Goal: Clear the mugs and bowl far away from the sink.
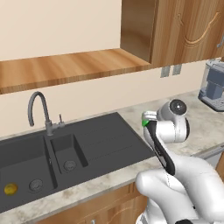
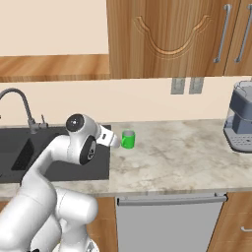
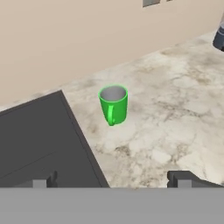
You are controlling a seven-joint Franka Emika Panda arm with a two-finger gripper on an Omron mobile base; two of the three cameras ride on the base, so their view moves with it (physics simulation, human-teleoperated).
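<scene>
The claw hangs low over the counter with its jaws wide apart, empty. The green mug stands upright beyond it, just right of the sink, near the wall. The arm's wrist hides most of the mug in the left base view.

hidden: bright green mug, only a sliver past the white arm in the left base view | cut off: grey boxy coffee machine by right edge; dark grey double-basin sink by left edge | unclear: small yellow object in left basin
</scene>
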